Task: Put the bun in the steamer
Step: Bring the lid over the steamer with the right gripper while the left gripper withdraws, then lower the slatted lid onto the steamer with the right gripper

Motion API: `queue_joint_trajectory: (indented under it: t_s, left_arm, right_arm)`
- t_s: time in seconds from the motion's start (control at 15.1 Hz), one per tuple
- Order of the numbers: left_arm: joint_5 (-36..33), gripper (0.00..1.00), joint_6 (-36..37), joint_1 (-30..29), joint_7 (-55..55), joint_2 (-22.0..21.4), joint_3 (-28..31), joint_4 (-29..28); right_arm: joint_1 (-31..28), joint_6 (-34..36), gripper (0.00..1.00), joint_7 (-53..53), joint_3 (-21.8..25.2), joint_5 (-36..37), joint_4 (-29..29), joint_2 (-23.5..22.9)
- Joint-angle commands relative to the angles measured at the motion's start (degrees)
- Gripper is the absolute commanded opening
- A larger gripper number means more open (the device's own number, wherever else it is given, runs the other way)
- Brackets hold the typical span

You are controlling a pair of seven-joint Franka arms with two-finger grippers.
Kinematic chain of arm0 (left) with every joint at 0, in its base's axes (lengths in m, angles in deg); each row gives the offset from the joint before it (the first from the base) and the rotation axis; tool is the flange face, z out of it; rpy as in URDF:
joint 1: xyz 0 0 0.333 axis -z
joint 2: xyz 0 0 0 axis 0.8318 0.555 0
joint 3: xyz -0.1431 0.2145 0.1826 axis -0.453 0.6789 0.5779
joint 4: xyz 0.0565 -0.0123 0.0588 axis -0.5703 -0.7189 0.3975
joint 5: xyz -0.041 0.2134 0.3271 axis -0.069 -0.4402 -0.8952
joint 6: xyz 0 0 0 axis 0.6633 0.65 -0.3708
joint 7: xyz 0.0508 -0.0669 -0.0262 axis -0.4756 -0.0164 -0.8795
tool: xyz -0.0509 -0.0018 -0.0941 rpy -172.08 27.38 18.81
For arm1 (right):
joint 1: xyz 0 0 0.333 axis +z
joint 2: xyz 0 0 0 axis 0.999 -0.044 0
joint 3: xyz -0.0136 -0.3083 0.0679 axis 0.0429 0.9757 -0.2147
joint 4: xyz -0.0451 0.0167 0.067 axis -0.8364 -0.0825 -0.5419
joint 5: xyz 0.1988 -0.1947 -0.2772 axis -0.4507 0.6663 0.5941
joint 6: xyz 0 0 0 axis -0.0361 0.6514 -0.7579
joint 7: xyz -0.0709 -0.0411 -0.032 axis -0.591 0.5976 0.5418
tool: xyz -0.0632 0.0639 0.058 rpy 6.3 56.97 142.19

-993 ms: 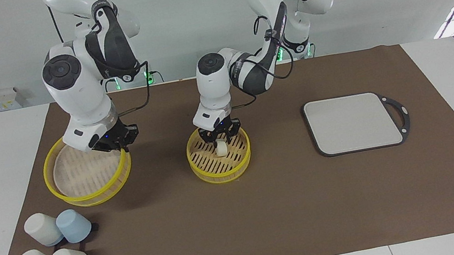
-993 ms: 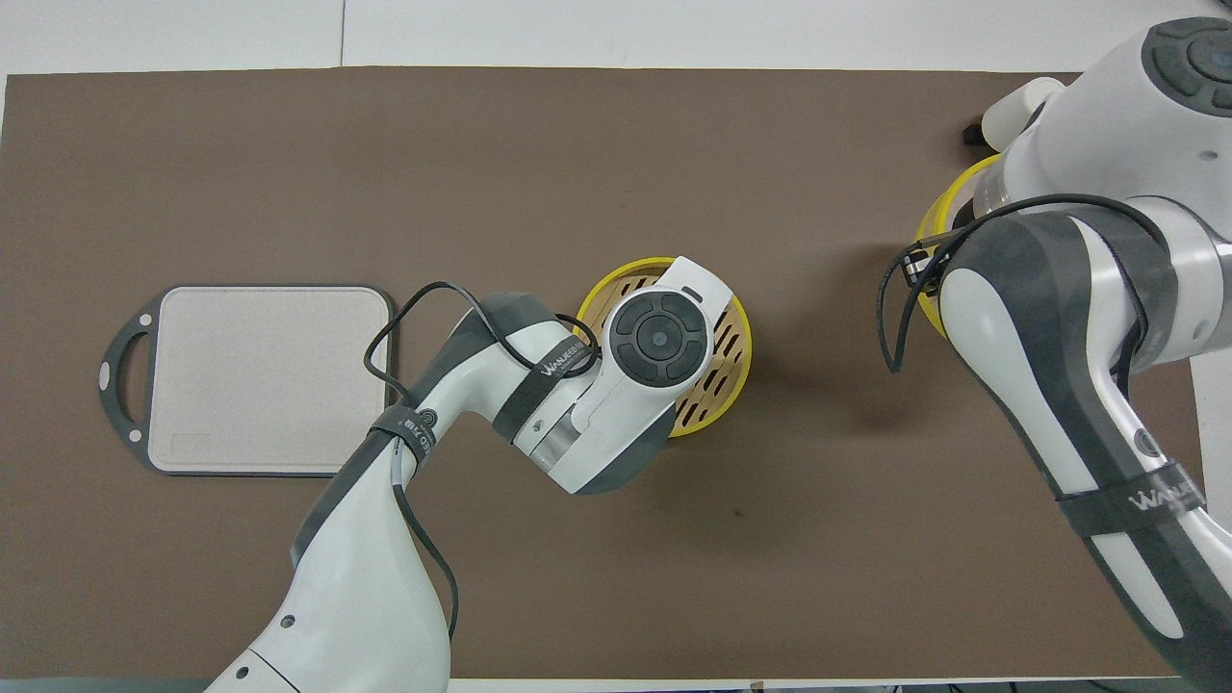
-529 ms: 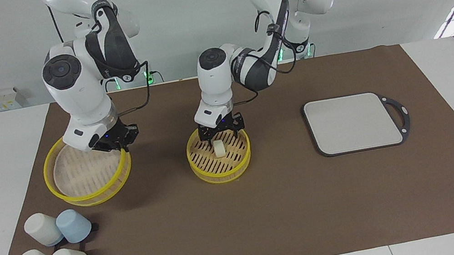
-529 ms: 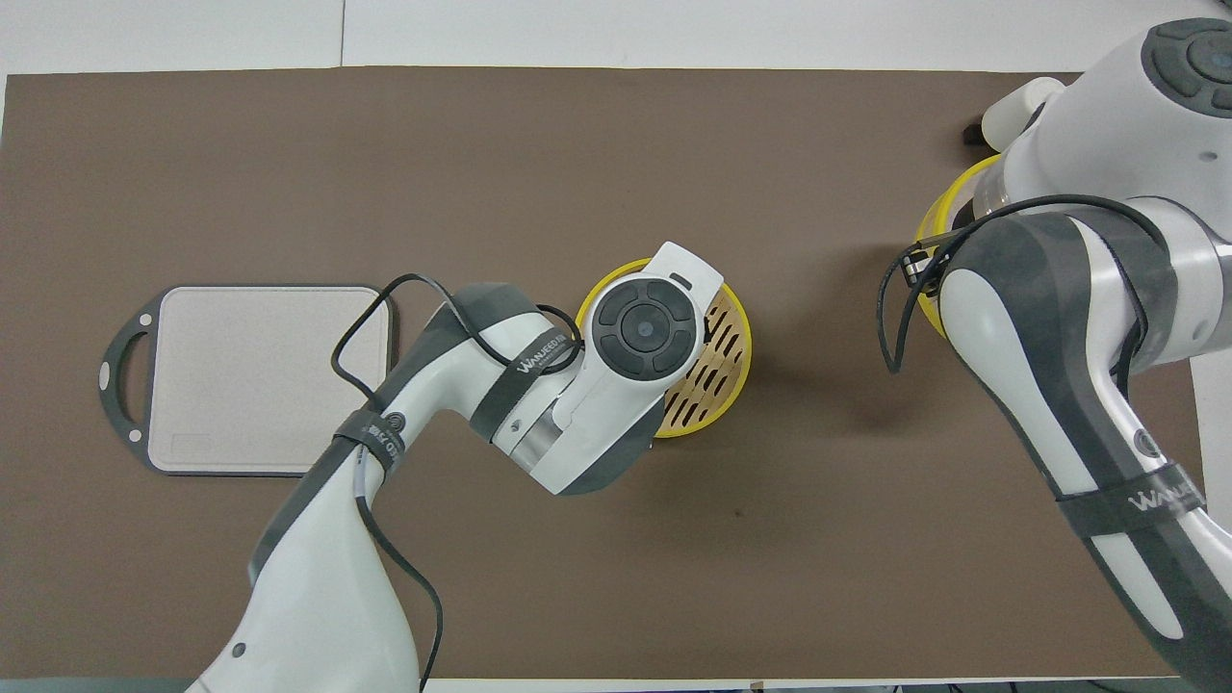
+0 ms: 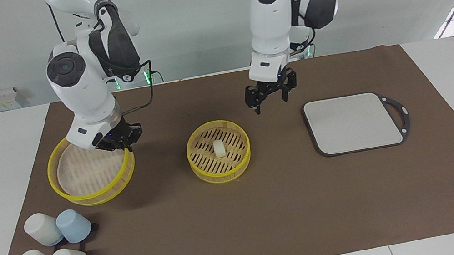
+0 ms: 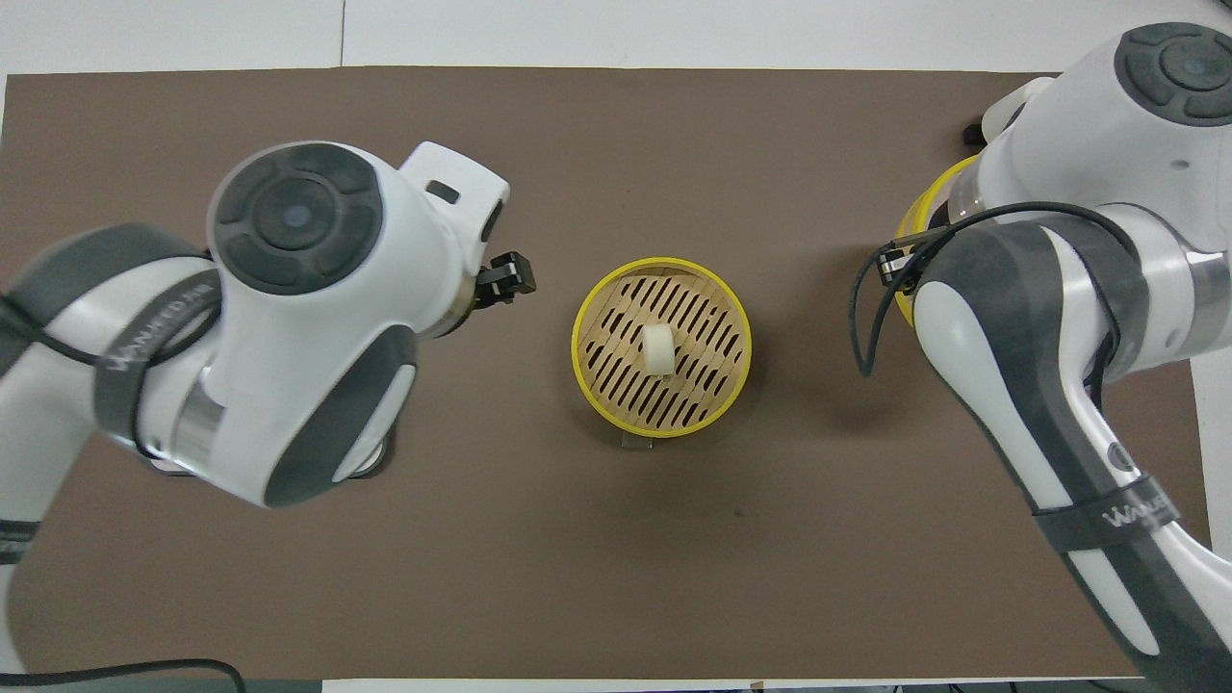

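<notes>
Left claw (image 5: 270, 96) hangs raised with fingers spread wide and nothing between them, over bare brown mat (image 5: 269, 213) between the steamer's tier (image 5: 222, 171) and the grey cutting board (image 5: 353, 122).

Items in the facing view, first to last across it:

1. Four upturned cups (image 5: 54, 253), three pale and one blue, clustered at the mat corner toward the right arm's end, at the edge farthest from the robots.
2. Right claw (image 5: 125, 145) is pinched shut on the rim of the steamer's lid, a yellow-rimmed ring with a closed top. That lid sits tilted, its gripped side lifted.
3. Steamer's tier stands flat near the middle of the surface, free of both claws.
4. Bun (image 5: 219, 148) rests on the slats at about the centre of that tier, upright on its flat side, touching neither the rim nor a claw.
5. Cutting board lies toward the left arm's end, bare.

Assessment: placement appears done; the bun is in the steamer.

Handling judgement: the bun looks light, smooth and likely soft, so a hard squeeze could dent it. If regripped, take it across its rounded sides, low enough that it cannot roll out. The tier and lid look light and stiff; the rim is the natural hold.
</notes>
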Motion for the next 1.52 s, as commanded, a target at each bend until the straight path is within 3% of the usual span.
queue_joint_trajectory:
  t_s: [0.0, 0.26, 0.46, 0.66, 0.93, 1.19, 1.46]
  left_arm:
    - [4.0, 1.0, 4.0, -9.1, 11.9, -4.7, -0.6, -1.5]
    - [4.3, 1.0, 8.3, -17.0, 22.7, -7.9, -0.1, -1.3]
    - [4.3, 1.0, 10.8, -21.3, 32.5, -9.1, 0.0, -1.5]
    - [4.3, 1.0, 11.8, -21.9, 36.6, -10.4, 0.8, -3.2]
    - [5.3, 1.0, 10.4, -21.5, 37.7, -13.7, 1.9, -8.0]
    - [5.9, 1.0, 4.2, -22.4, 40.4, -16.4, 1.8, -14.1]
    - [5.9, 1.0, 4.4, -23.5, 40.6, -15.4, 1.0, -12.9]
  right_arm:
    - [7.7, -1.1, 0.0, 10.8, -0.4, -0.4, -0.6, 1.3]
    - [16.2, -0.4, 0.0, 20.9, -0.4, -0.3, -8.3, -3.3]
    - [20.4, -6.5, 0.0, 25.5, -0.4, -2.6, -9.4, -7.0]
    - [21.6, -10.1, 0.0, 25.4, -0.5, -3.2, -8.0, -7.9]
    - [27.3, -10.2, 0.0, 27.3, -0.1, -1.2, -8.6, -12.8]
    - [28.3, -8.7, 0.0, 27.7, -0.1, 0.7, -8.7, -13.3]
    - [28.7, -9.2, 0.0, 27.7, -0.1, 1.7, -8.7, -14.1]
